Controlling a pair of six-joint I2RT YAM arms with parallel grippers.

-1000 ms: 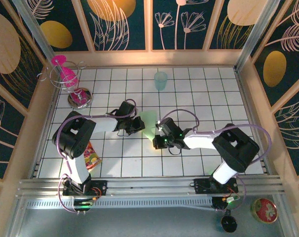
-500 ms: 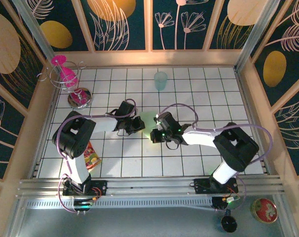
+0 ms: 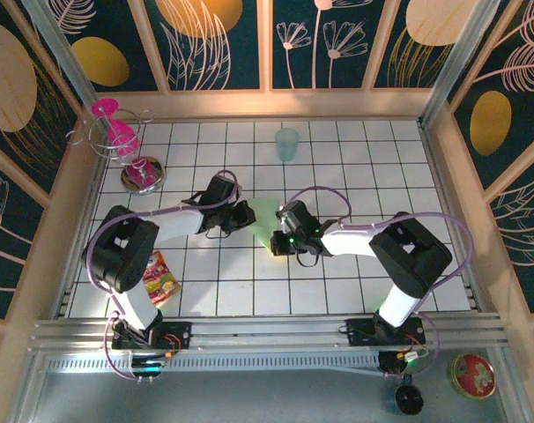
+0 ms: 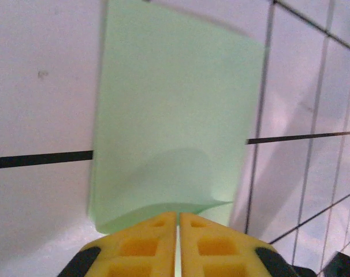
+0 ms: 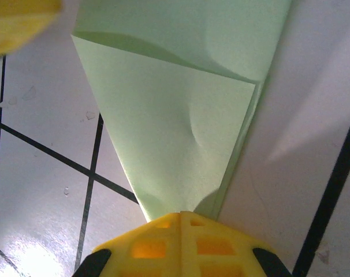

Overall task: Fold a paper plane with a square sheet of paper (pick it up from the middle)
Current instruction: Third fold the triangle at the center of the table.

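Observation:
The light green paper plane (image 3: 265,218) lies partly folded on the white tiled table (image 3: 355,176), a long tapering shape between my two grippers. My left gripper (image 3: 248,215) is shut above its wide end. In the left wrist view the yellow fingertips of this gripper (image 4: 178,214) hover over the paper. My right gripper (image 3: 278,242) is shut at the narrow end. In the right wrist view the paper (image 5: 175,127) tapers straight into the closed tips of that gripper (image 5: 181,214), and its top flap shows a small dent.
A translucent teal cup (image 3: 287,144) stands at the back centre. A pink glass in a wire rack (image 3: 117,132) and a metal dish (image 3: 144,172) sit at the back left. A colourful snack packet (image 3: 161,278) lies near the left arm's base. Wooden walls ring the table.
My right gripper has slid slightly up, and the paper's narrow end came with it. The left gripper has lifted away from the wide end.

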